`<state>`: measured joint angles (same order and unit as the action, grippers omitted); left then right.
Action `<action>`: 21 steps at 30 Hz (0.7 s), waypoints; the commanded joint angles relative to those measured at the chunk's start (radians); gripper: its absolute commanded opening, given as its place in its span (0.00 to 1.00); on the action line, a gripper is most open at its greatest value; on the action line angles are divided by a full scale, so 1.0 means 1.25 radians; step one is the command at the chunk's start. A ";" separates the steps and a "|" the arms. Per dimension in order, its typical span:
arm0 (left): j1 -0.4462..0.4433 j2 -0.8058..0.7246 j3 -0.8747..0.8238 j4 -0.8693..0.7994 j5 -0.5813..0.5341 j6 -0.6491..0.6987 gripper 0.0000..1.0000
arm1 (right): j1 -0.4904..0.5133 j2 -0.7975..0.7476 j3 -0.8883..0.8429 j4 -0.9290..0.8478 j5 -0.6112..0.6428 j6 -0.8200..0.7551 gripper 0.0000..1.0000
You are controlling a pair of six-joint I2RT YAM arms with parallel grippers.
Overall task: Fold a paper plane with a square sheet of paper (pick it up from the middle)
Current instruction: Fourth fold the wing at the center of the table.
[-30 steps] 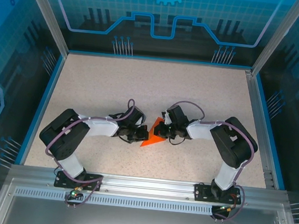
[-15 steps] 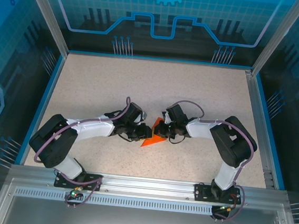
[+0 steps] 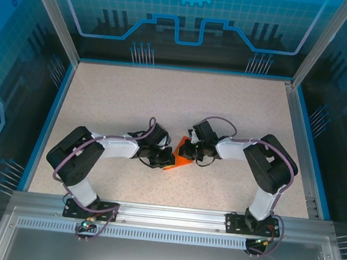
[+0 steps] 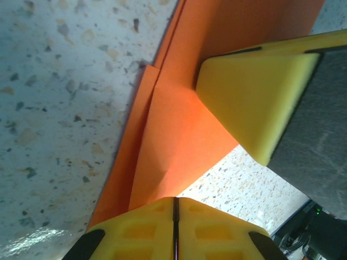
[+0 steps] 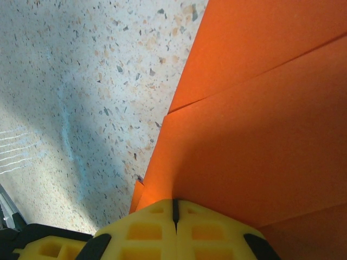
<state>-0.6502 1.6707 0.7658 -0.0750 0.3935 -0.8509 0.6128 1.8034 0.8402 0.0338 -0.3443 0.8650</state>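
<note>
— Sheet of paper (image 3: 183, 160): where did you have it?
— You had it pinched between your two grippers, low over the speckled table (image 3: 133, 101). Your left gripper (image 3: 169, 160) was clamped on one side of it and your right gripper (image 3: 187, 151) on the other. Their tips nearly met over the orange.
— Were your left fingers really closed?
— Yes. From the left wrist, the yellow fingers (image 4: 135, 233) were pressed together. A raised, folded flap of the paper (image 4: 173, 135) ran straight into the seam between them. A yellow finger of your right gripper (image 4: 249, 97) showed over the paper just beyond your left tips.
— And the right?
— Clenched as well. From the right wrist, the fingers (image 5: 217, 227) met in a tight seam, with layered folds of the paper (image 5: 260, 135) fanning out from them. Bare table (image 5: 81, 81) lay beside the folds.
</note>
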 commanded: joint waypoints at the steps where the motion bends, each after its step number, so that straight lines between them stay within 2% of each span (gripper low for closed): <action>1: 0.000 0.007 0.001 -0.019 -0.021 0.005 0.09 | -0.002 0.060 -0.022 -0.111 0.077 0.005 0.00; 21: 0.024 -0.018 -0.073 0.002 -0.049 -0.019 0.09 | -0.002 0.069 -0.021 -0.136 0.096 0.001 0.00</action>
<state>-0.6353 1.6611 0.7090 -0.0132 0.3714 -0.8661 0.6128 1.8069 0.8478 0.0181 -0.3420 0.8646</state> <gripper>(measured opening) 0.089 0.041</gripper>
